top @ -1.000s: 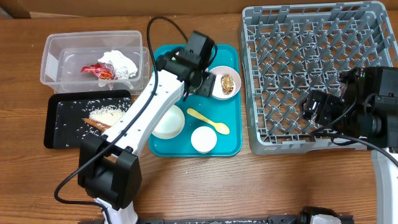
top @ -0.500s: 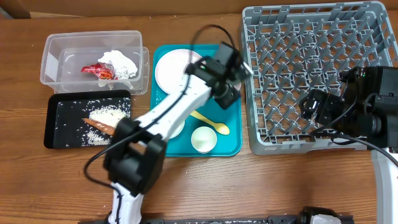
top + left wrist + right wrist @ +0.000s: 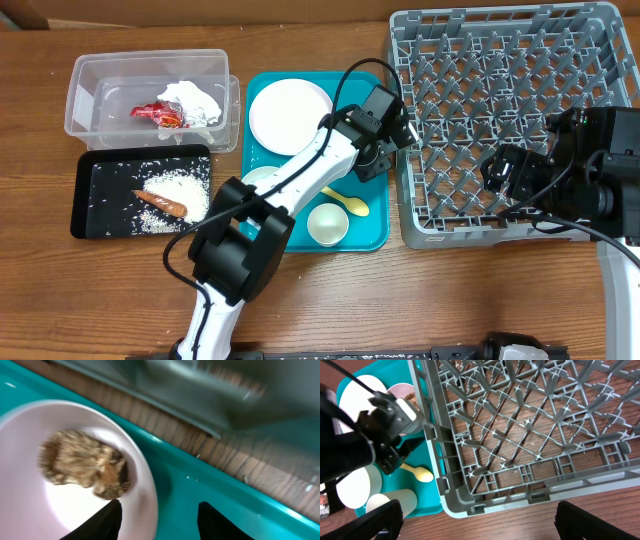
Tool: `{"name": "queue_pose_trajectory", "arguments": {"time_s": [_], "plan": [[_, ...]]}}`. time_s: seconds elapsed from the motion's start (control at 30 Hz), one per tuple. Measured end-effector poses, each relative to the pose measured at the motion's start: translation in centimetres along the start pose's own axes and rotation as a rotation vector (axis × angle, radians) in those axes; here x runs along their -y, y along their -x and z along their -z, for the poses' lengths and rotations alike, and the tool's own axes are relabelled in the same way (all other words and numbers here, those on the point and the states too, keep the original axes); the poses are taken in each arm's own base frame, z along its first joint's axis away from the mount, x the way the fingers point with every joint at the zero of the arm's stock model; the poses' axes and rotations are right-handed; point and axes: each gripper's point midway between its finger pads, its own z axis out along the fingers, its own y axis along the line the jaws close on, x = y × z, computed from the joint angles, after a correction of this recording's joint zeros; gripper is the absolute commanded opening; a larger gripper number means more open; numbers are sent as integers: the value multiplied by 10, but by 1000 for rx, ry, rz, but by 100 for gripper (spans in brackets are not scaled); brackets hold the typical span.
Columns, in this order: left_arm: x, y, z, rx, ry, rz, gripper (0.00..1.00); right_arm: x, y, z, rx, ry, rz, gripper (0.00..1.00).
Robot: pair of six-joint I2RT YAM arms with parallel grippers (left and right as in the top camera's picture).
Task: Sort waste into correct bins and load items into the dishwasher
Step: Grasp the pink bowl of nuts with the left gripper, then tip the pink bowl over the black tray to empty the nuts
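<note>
My left gripper (image 3: 386, 152) (image 3: 160, 522) is open at the teal tray's right edge. It straddles the rim of a white bowl (image 3: 30, 505) holding the brown food lump (image 3: 82, 462), one finger inside and one outside. The gripper hides this bowl from overhead. The white plate (image 3: 290, 115), a second bowl (image 3: 260, 180), the cup (image 3: 326, 223) and the yellow spoon (image 3: 347, 204) lie on the tray. The clear tub (image 3: 90, 70) holds the foil wrapper (image 3: 158, 113) and the napkin (image 3: 195, 100). The black tray (image 3: 105, 215) holds rice (image 3: 180, 186) and the sausage (image 3: 163, 203). My right gripper (image 3: 508, 175) (image 3: 490, 525) is open above the grey dish rack (image 3: 510, 90).
The teal tray (image 3: 375, 235) sits between the bins and the rack. The rack's left wall (image 3: 432, 435) stands close beside the left gripper. Bare wooden table (image 3: 400, 300) runs along the front. The left arm lies across the tray's middle.
My left gripper has swung right across the teal tray to the bowl with the food lump, uncovering the white plate. The right arm has not moved.
</note>
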Motion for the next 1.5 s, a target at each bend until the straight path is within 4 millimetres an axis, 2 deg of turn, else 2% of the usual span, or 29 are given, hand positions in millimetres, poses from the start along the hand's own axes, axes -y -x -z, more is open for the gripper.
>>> {"name": "queue_pose_trajectory", "arguments": {"time_s": [0.1,0.23,0.57,0.77,0.87,0.93,1.07,1.17,1.33,1.4,1.5], "plan": [[1,-7,-12,-30,-1,1,20,0,0,0,0,0,0,100],[-3,-5,-13,-25,23,7,4,0,0,0,-1,0,0,100],[-13,-3,-7,-34,69,54,4,0,-1,0,-3,-1,-1,100],[-28,21,19,-1,99,104,4,0,-1,0,-6,-1,-1,100],[-36,31,39,7,103,149,4,0,-1,0,-6,-1,-1,100],[-40,31,54,-9,100,210,4,0,-1,0,-5,-1,-2,100],[-57,18,97,-70,97,442,4,1,-3,0,-11,-2,-2,100],[-85,8,139,-65,125,635,4,1,-3,0,-12,-3,-3,100],[-115,-32,206,-101,162,854,4,1,-3,0,-13,-3,-3,100],[-120,-53,228,-124,170,909,5,1,-3,0,-13,-3,-3,100],[-132,-68,254,-78,170,970,4,1,-3,0,-13,-3,-3,100]]}}
